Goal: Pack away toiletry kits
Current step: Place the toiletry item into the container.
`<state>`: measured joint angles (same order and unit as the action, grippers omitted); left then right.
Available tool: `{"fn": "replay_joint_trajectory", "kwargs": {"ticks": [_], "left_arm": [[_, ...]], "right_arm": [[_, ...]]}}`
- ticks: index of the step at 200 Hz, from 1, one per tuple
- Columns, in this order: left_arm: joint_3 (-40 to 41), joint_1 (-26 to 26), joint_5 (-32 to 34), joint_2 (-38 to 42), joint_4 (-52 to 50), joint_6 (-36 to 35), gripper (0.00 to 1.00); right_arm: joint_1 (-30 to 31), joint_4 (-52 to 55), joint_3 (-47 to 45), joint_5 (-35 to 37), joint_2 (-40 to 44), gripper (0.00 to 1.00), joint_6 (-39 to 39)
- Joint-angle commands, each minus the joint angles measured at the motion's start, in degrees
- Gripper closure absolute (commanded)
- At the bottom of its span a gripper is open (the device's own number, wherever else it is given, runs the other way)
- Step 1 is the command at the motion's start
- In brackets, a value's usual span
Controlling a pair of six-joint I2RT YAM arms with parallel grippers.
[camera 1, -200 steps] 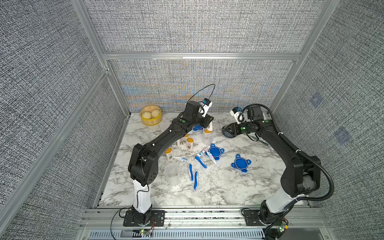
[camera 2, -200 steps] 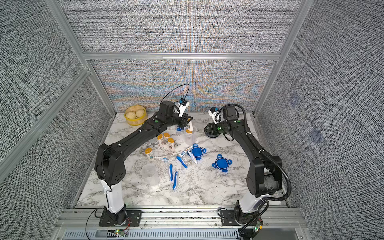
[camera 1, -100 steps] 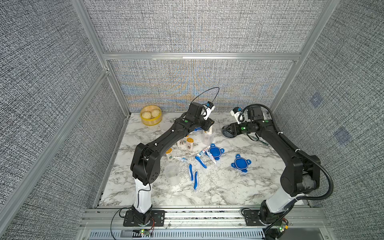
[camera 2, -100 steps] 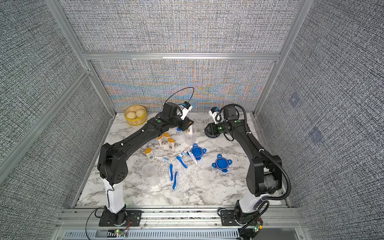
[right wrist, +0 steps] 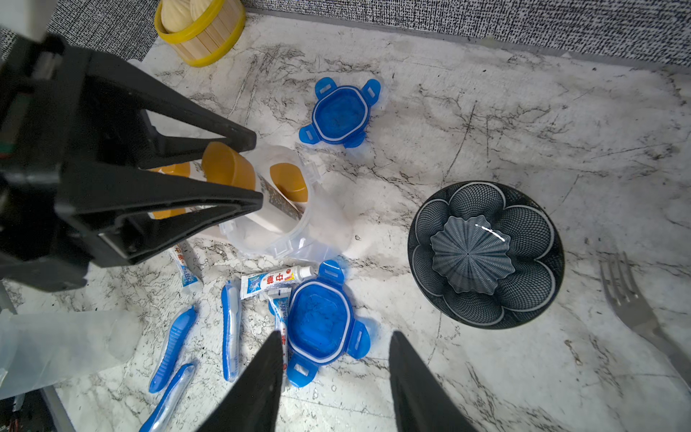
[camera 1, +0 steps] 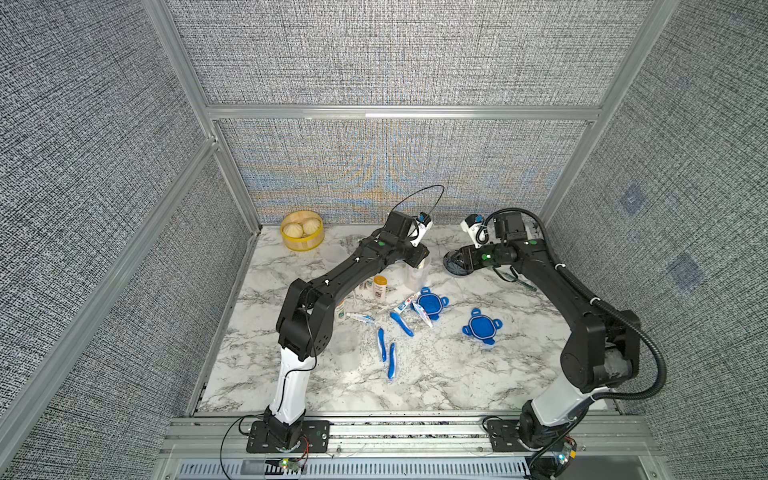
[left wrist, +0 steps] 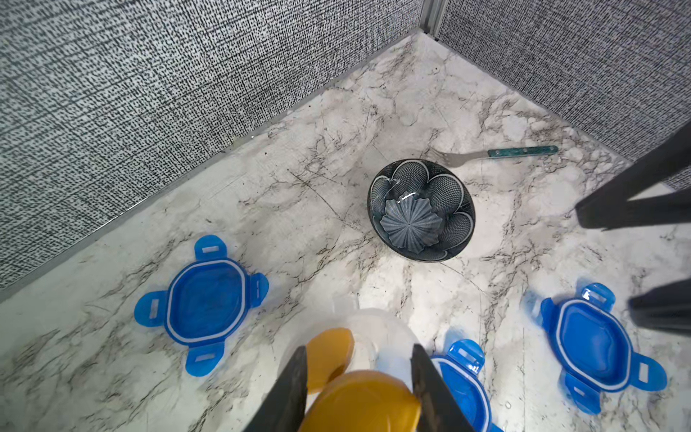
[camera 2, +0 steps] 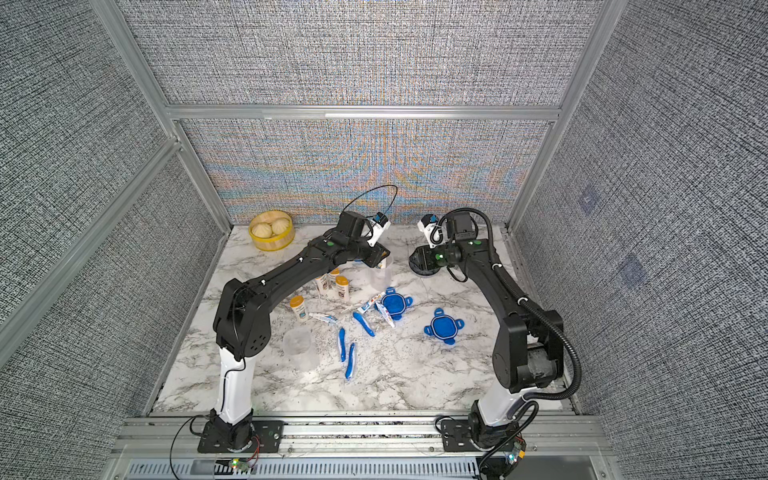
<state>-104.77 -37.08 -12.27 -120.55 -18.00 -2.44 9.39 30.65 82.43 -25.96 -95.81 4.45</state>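
Right wrist view: the left gripper [right wrist: 256, 170] is clamped on a small orange-capped white bottle [right wrist: 228, 166], which is tilted with its base inside the mouth of a clear plastic cup [right wrist: 288, 243]. Another orange-capped bottle [right wrist: 289, 181] sits in that cup. The right gripper [right wrist: 335, 338] hangs part-open with nothing between its jaws, above a blue four-tab clip lid [right wrist: 318, 321]. White toothpaste tubes [right wrist: 271, 280] and blue toothbrushes [right wrist: 230, 329] lie loose on the marble tabletop [right wrist: 486, 112] beside that lid. In both top views a second clear cup [camera 1: 345, 347] stands near the left arm's base.
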Motion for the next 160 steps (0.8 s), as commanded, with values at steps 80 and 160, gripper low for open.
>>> {"fn": "replay_joint_trajectory", "kwargs": {"ticks": [80,160], "left_arm": [[3.03,-0.1,-0.07,0.55,1.6,-0.94,0.41],[4.98,-0.1,-3.63,9.94,2.08,-0.66,0.3]], "right_arm": [[0.3,-0.59,-2.57,1.58,2.06,0.44,-0.76],[4.14,2.3,-8.3,2.55,7.0,0.5,0.55]]}}
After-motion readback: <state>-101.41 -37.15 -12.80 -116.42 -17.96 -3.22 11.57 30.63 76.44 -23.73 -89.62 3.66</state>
